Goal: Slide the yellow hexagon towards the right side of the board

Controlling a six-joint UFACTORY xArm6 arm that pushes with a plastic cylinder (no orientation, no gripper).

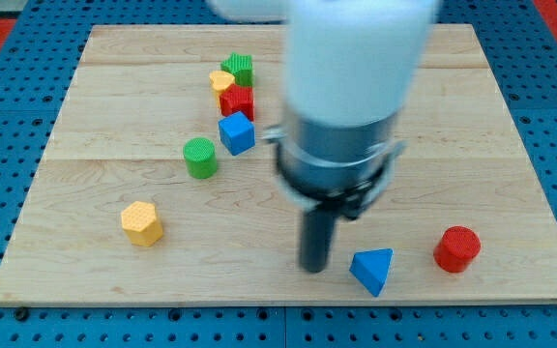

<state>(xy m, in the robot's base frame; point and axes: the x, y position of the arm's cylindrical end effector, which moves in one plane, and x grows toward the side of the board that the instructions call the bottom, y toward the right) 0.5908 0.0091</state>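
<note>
The yellow hexagon [142, 222] lies at the lower left of the wooden board [472, 126]. My tip [314, 266] rests on the board near the view's bottom middle, far to the right of the yellow hexagon and just left of a blue triangle [373, 270]. The arm's white and dark body [341, 106] hangs over the middle of the board and hides what lies behind it.
A red cylinder [456, 248] stands at the lower right. A green cylinder [200, 157] sits left of centre. Near the top, a blue cube [237, 132], a red block [237, 101], a yellow heart [222, 80] and a green block [241, 68] cluster together.
</note>
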